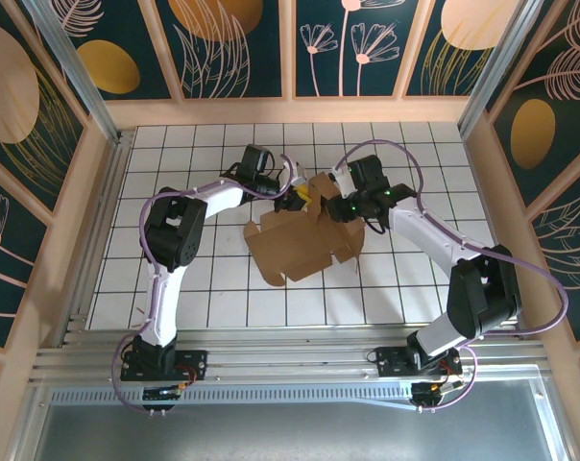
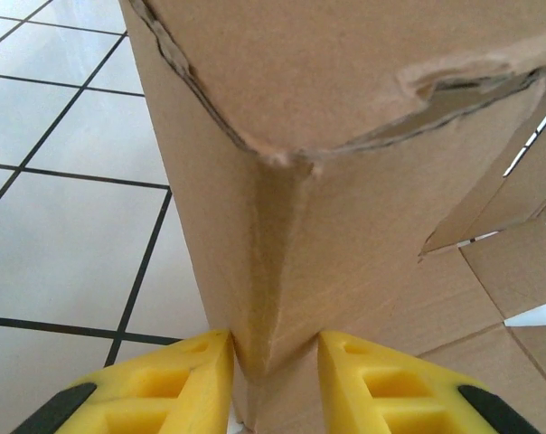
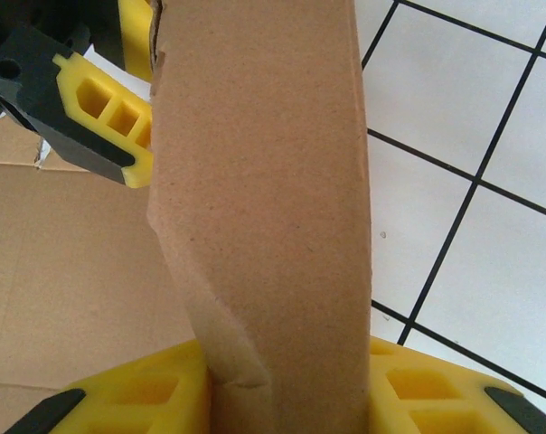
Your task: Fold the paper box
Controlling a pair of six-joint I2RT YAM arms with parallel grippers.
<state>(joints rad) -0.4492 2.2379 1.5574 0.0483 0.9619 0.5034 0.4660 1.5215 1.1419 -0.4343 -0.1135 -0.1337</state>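
Tabletop (image 1: pixel 175 288) of white tiles with black grid lines sits inside a wood-framed enclosure (image 1: pixel 290 110) with dark, leaf-patterned walls (image 1: pixel 242 48); the paper box (image 1: pixel 295 245) lies mid-table, partly folded, its far side raised. Overhead the grips are hard to read, but the left wrist view shows the left gripper (image 2: pixel 275 362) pinching a creased cardboard corner, and the right wrist view shows the right gripper (image 3: pixel 287 384) clamped on an upright flap.
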